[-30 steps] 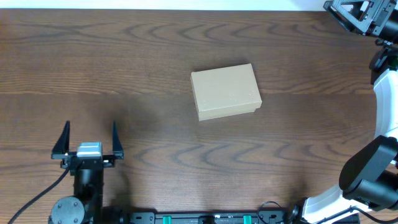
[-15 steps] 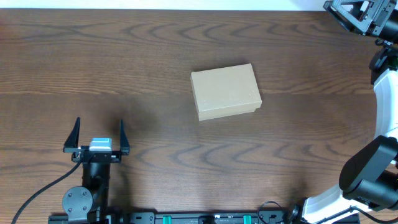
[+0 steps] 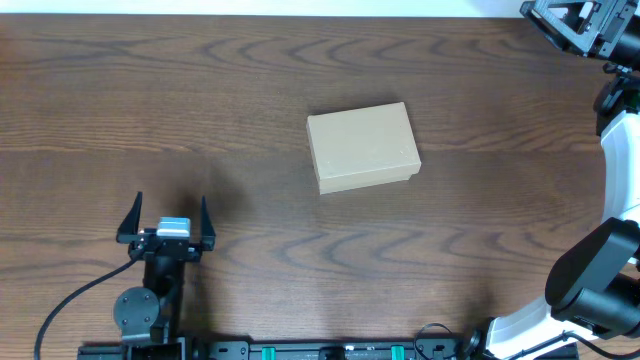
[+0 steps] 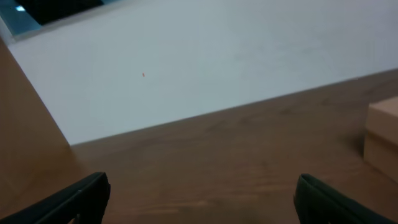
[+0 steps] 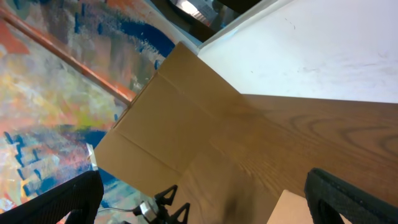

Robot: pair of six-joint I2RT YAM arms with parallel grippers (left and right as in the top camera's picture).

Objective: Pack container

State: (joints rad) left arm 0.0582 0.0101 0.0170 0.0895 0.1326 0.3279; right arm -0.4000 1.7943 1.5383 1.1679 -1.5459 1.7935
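The left arm (image 3: 163, 280), at lower left of the overhead view, is matte black throughout, with a round joint housing (image 3: 135, 312) beside its stem. The left gripper (image 3: 170, 199) has two thin, pointed black fingers (image 3: 129, 218) flanking a silver-grey block (image 3: 173, 227). A black cable (image 3: 85, 297) curves off toward the lower left corner. The right arm (image 3: 620, 170), along the right edge, has a white curved link, a glossy black joint (image 3: 590, 275) and, at upper right, a black head with pale grey panels (image 3: 585, 25).

No readable text, label or number anywhere, plain container (image 3: 362, 146) included.
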